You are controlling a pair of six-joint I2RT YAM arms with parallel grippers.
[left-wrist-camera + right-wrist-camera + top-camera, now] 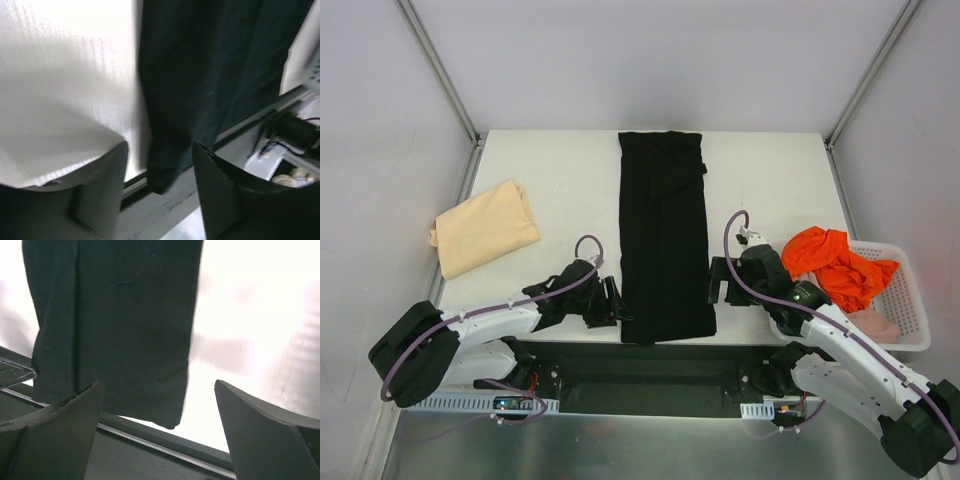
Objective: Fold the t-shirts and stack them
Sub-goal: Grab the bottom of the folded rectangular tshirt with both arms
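A black t-shirt [663, 235] lies folded into a long strip down the middle of the table. My left gripper [610, 303] sits at its near left corner. In the left wrist view the jaws of this gripper [160, 175] stand apart, and the shirt's corner [165, 170] lies between them untouched. My right gripper [718, 283] stands wide open at the near right corner. The right wrist view shows that corner [175, 410] just ahead of this gripper [160, 410]. A folded tan t-shirt [485, 228] rests at the left. An orange t-shirt [835, 265] hangs over the basket, with a pink one [875, 322] inside.
A white mesh basket [912, 300] stands at the table's right edge, close to my right arm. The table's near edge and a black rail [650, 365] run just on the near side of both grippers. Walls close in the left, right and far sides.
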